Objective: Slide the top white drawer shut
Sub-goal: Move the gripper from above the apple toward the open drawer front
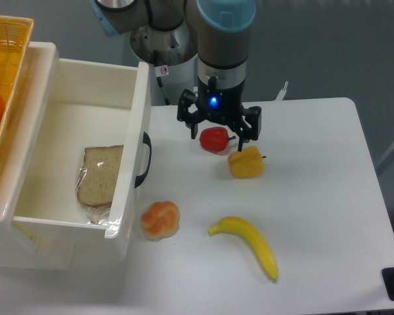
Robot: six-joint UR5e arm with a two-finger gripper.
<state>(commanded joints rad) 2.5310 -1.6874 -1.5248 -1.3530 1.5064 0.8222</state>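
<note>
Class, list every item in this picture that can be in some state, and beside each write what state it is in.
Top drawer: pulled open, bread inside.
Bread: lying flat in the drawer, in clear wrap.
Tool: open, hanging above the red pepper, holding nothing.
Red pepper: on the table, ungripped.
Yellow pepper: on the table.
Banana: unpeeled, lying flat.
Orange: beside the drawer front.

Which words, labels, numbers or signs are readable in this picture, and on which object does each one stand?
No text can be read.
Small round red-rimmed sticker on the robot's base: too small and blurred to read.
The top white drawer, the bread slice inside it, the fruit and the gripper carry no visible writing.
</note>
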